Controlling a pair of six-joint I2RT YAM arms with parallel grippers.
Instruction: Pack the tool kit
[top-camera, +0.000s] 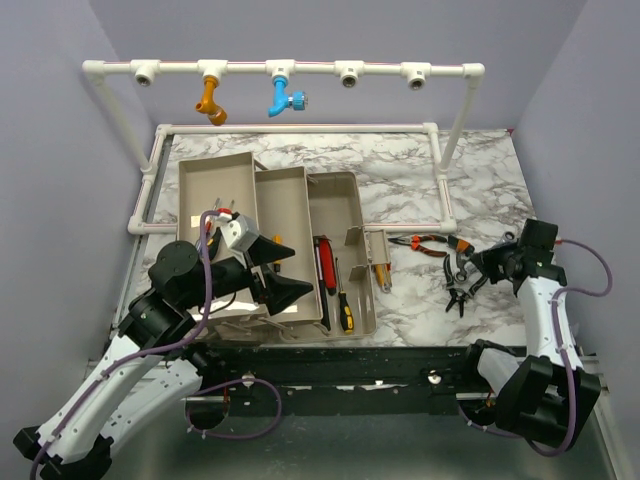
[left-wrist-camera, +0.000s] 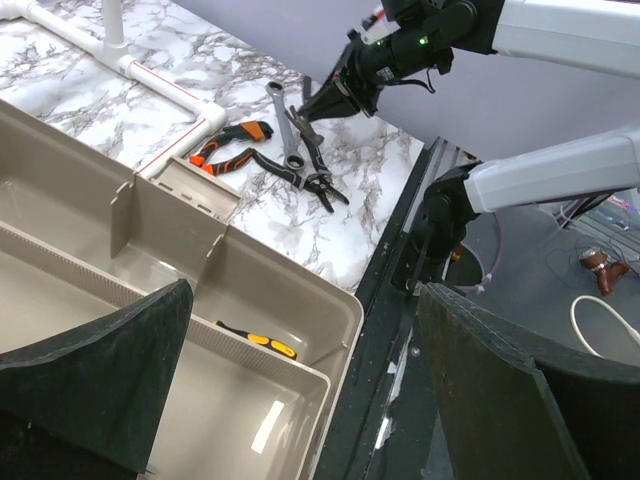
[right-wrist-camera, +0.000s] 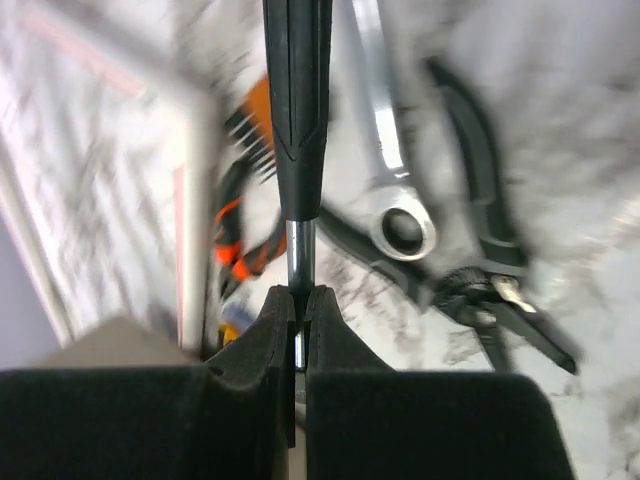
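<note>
The beige toolbox stands open on the marble table with its trays fanned to the left. A wide red tool and a yellow-black screwdriver lie in the base. The brown lid and pink handle do not show. My left gripper hovers open and empty over the trays; the left wrist view shows it above a tray rim. My right gripper is shut on the metal shaft of a black-handled screwdriver, above loose tools right of the box.
An orange-handled pliers, a silver wrench and black pliers lie on the marble right of the box. A white pipe frame with orange and blue fittings borders the back and left.
</note>
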